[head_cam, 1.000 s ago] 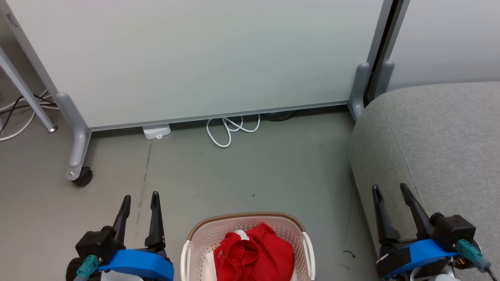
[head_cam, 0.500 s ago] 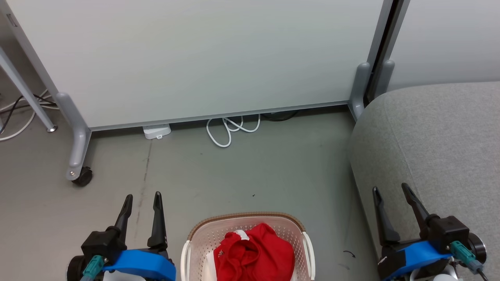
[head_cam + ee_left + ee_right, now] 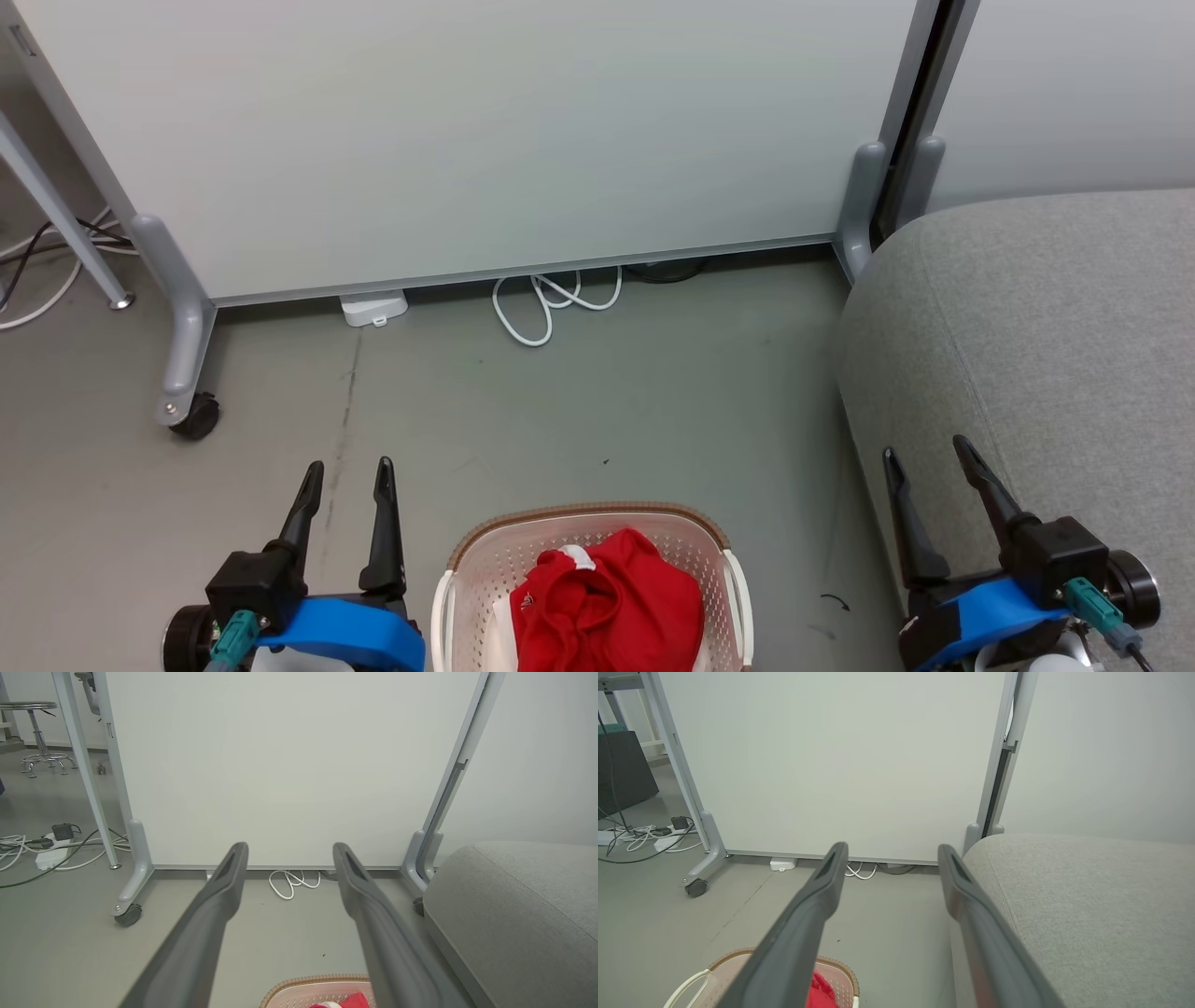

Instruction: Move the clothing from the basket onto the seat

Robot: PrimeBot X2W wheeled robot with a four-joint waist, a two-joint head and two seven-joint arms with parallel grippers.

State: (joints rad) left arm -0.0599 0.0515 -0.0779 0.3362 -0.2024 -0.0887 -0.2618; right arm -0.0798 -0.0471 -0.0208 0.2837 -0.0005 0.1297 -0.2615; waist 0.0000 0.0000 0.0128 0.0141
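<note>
Your left hand (image 3: 349,463) hangs just left of the basket (image 3: 588,513), fingers spread wide with nothing between them. Your right hand (image 3: 923,446) is equally wide and empty, and it sits against the seat's left edge. With one hand on each side of the load and both pointing away from you, either could likely go in first. The right hand probably has the shorter carry.

The clothing (image 3: 607,602) is all inside the basket, a crumpled red heap with a white band showing at its top left. You cannot tell from the heap whether it is one garment or two. It rises to about rim height, so a pinch from above looks possible without scraping the perforated wall.

The seat (image 3: 1046,327) fills the right side, close beside the basket, with a strip of floor (image 3: 803,523) between them. Nothing on that strip blocks the way apart from a small dark scrap (image 3: 836,602). The likelier snags are the basket's right handle (image 3: 738,597) and the seat's rounded flank, so lift the fabric well clear before swinging right.

The white partition (image 3: 467,140), its caster (image 3: 196,417), the coiled white cable (image 3: 546,308) and the small white box (image 3: 373,306) all sit at the far side, out of your path.
</note>
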